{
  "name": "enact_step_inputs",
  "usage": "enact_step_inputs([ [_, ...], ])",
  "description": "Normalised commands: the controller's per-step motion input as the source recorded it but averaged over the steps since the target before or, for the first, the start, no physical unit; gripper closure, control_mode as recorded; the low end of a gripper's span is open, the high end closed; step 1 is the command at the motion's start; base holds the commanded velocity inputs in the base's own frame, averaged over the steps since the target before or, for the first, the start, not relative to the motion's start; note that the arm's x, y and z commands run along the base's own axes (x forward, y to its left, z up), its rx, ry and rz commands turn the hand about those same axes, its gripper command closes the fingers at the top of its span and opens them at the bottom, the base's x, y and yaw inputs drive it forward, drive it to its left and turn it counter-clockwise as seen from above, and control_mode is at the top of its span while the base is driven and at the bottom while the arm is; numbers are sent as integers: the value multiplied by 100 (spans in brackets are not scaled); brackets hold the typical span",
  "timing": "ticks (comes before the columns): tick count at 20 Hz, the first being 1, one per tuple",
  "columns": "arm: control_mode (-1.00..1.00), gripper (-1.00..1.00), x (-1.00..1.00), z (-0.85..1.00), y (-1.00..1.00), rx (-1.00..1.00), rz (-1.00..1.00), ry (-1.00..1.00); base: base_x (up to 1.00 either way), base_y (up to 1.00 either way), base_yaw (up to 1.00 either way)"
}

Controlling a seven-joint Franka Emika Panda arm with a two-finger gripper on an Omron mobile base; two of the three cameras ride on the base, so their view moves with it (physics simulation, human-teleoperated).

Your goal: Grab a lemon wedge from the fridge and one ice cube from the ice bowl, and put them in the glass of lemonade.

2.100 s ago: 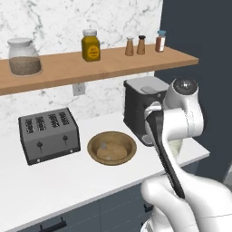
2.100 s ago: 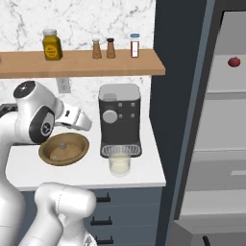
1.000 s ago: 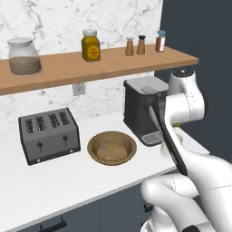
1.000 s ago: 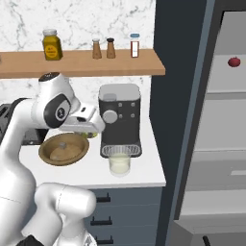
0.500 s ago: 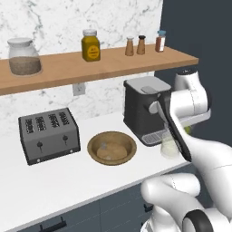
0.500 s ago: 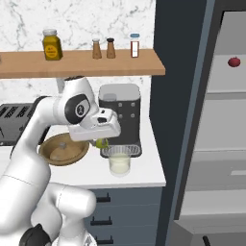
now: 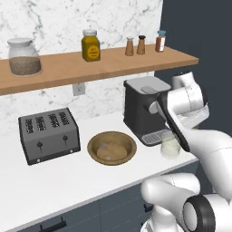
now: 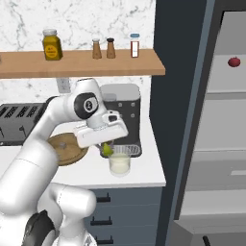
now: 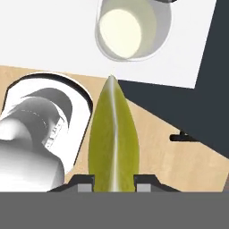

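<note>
A matt brown wooden ice bowl [image 7: 111, 148] sat left of the matt black coffee machine [image 7: 144, 110], the clear glass of lemonade [image 7: 170, 145] before it, under a smooth wooden shelf [image 7: 99, 65].

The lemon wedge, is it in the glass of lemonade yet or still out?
Still out. The lemon wedge sits clamped between the jaws, above and beside the glass of lemonade, whose pale liquid shows nothing floating in the hand view.

both base views flank the counter [image 7: 54, 181]; hand view looks straight down.
</note>
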Motion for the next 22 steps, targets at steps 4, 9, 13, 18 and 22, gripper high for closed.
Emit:
enact_step_inputs([
  [4,-100,100,4,-32,-2,0,17,-3,0,0,0],
  [9,-100,100,25,-28,-1,0,11,-3,0,0,0],
  [13,-100,100,22,-22,-12,0,11,0,0,0,0],
  [18,-100,100,30,-13,-15,0,10,0,0,0,0],
  [22,-100,100,41,-13,-11,0,8,0,0,0,0],
])
